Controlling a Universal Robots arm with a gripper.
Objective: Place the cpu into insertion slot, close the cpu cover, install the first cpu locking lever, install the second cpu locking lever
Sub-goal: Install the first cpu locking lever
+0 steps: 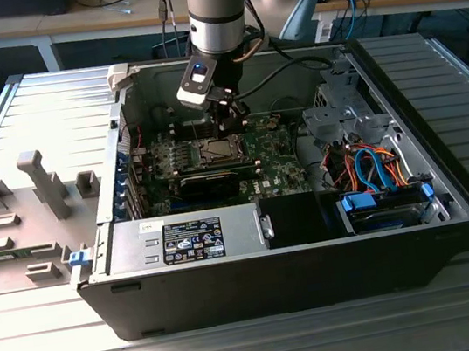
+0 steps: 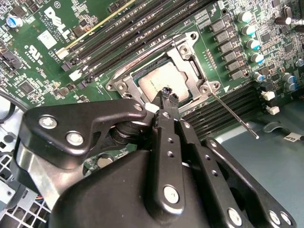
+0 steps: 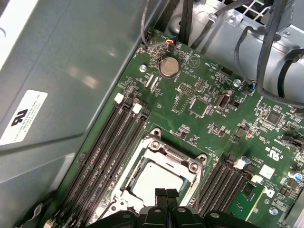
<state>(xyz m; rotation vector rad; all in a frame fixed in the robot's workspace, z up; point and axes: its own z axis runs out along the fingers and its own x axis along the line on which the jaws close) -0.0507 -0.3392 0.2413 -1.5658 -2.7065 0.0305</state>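
Observation:
The cpu lies flat in the insertion slot on the green motherboard, its silvery top showing in both wrist views. The cpu cover is folded down around it as a silver frame. One thin locking lever sticks out free from the socket's corner, over the memory slots. My gripper is shut with nothing between its fingertips. It hovers just over the socket's edge, above the frame beside the chip. In the exterior view the gripper reaches down into the open case, right behind the socket.
Long black memory slots flank the socket on both sides. A power supply and a blue drive bay line the case front, with orange and blue cables to the exterior view's right. Grey fixtures stand outside the case.

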